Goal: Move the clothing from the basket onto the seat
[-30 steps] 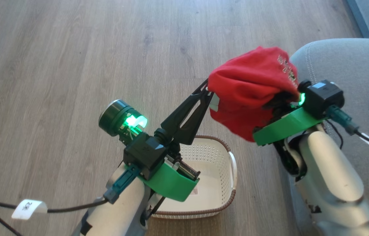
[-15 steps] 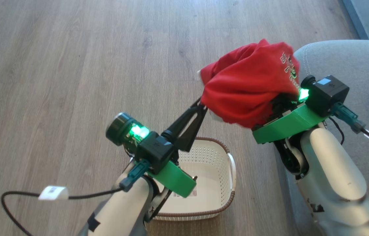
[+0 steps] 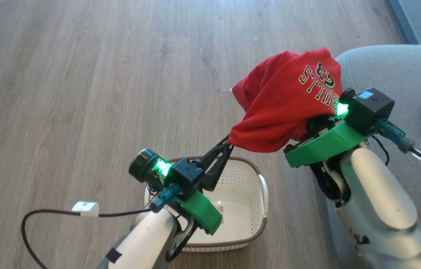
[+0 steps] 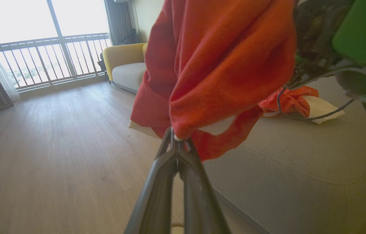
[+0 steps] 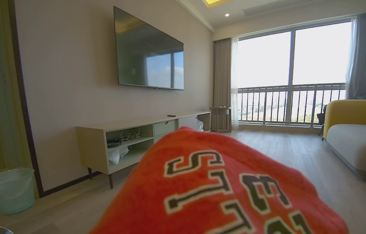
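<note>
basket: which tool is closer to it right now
Left. The left tool pinches the red garment just above the basket at its far rim; the right tool, buried under that garment, sits off beside the sofa.

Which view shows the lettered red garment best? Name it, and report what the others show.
Head view: most of the lettered red garment is visible, its edge pinched by the left end effector. The left wrist view shows that pinched edge close up; the right wrist view, its lettering.
</note>
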{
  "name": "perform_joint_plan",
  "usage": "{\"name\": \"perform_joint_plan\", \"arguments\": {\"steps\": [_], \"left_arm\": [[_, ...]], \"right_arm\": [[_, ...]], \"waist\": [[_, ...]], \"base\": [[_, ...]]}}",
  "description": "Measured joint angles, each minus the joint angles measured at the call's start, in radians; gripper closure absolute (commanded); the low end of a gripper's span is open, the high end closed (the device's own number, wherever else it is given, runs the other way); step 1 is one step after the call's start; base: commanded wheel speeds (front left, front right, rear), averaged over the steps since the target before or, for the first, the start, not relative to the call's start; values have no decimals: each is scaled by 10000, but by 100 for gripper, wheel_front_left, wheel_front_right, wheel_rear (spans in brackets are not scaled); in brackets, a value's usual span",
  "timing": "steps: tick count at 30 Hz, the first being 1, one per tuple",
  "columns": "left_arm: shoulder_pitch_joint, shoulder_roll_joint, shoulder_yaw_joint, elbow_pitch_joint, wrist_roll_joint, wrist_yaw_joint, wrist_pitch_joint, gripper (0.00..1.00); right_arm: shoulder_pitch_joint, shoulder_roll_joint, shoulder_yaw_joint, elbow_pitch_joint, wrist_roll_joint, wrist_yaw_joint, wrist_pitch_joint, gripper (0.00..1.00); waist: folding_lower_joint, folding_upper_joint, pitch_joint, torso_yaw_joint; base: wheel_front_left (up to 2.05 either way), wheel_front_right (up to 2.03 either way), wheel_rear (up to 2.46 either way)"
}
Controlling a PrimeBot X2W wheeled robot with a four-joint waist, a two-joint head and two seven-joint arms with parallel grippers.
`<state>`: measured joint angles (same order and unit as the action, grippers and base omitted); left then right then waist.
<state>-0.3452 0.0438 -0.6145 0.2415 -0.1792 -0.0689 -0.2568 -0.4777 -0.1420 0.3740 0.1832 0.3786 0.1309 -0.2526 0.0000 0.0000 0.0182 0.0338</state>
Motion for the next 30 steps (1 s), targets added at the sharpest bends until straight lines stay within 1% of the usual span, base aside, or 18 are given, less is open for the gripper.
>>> {"name": "perform_joint_plan", "arguments": {"steps": [4,5,6,7,12,15,18,27,30], "left_arm": [[2,0,-50,56,-59,-165,0,100],[2,0,-50,56,-59,-165,0,64],[3,0,-50,61,-59,-167,0,16],[4,0,-50,67,-59,-169,0,0],[37,2,-77,397,-31,-176,0,0],[111,4,-184,545,259,-276,0,0],[477,6,-339,713,295,-420,0,0],[921,10,-368,980,284,-525,0,0],[1041,23,-466,909,464,-604,0,0]], "right_arm": [[3,-38,71,-2,12,0,2,100],[3,-38,71,-2,12,0,2,100],[3,-58,88,-2,13,0,2,100],[3,-81,96,0,13,0,2,100],[6,-165,121,46,13,0,2,100],[8,-186,167,63,13,0,4,100],[9,-226,167,84,13,0,4,100],[19,-276,169,81,12,0,35,100],[23,-322,167,48,12,0,67,100]], "waist": [[0,0,-20,-3],[0,0,-20,-3],[0,0,-21,-3],[0,0,-24,1],[0,0,-59,12],[0,0,-79,-2],[0,0,-111,-38],[0,0,-160,-165],[0,0,-149,-218]], "base": [[0,0,0],[0,0,0],[0,0,0],[0,0,0],[0,0,0],[0,0,0],[0,0,0],[0,0,0],[0,0,0]]}}
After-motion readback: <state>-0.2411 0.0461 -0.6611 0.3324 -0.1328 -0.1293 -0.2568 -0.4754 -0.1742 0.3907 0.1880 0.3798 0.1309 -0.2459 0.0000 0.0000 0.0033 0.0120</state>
